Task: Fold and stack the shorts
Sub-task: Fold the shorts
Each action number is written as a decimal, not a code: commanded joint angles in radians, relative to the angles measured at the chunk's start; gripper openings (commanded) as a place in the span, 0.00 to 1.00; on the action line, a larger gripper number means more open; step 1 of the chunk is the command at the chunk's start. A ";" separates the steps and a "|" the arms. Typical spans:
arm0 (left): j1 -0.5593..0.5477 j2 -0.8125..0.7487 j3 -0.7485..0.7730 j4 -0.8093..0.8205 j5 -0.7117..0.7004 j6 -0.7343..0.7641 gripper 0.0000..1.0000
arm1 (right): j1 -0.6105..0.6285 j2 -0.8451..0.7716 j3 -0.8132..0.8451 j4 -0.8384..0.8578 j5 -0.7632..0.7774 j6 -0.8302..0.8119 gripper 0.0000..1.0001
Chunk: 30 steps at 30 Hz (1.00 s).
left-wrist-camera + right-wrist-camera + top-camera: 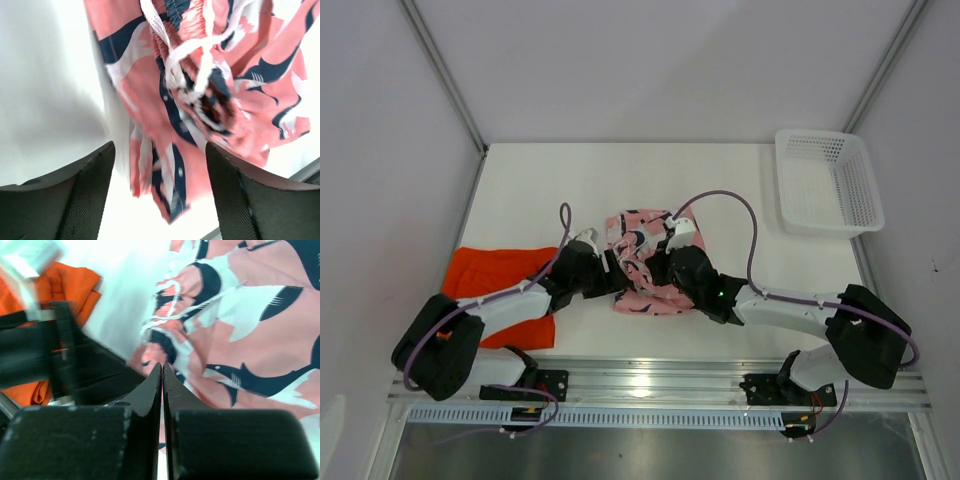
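The pink shorts (645, 262) with a navy-and-white shark print lie bunched at the table's middle front. My right gripper (665, 258) is at their right side; in the right wrist view its jaws (162, 367) are shut, with nothing seen between them, in front of the pink shorts (260, 340). My left gripper (608, 268) is at their left edge. In the left wrist view it is open (160, 200), with a blurred hanging edge of the pink shorts (170, 165) between its fingers (85, 195). The orange shorts (495, 272) lie flat at the front left, partly under the left arm, and show in the right wrist view (75, 280).
A white mesh basket (828, 182) stands at the back right corner. The white table (570, 180) ends at a metal rail (650, 380) along the front. White walls close in the left, right and back sides.
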 commanded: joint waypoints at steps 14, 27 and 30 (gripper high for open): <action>0.006 -0.179 0.243 -0.325 -0.108 0.090 0.82 | -0.116 0.411 -0.107 0.521 -0.397 0.283 0.00; 0.016 0.064 0.437 -0.263 -0.076 0.130 0.78 | -0.067 0.401 -0.115 0.549 -0.353 0.241 0.00; 0.016 0.081 0.482 -0.283 -0.075 0.148 0.77 | -0.074 0.271 -0.081 0.394 -0.334 0.190 0.00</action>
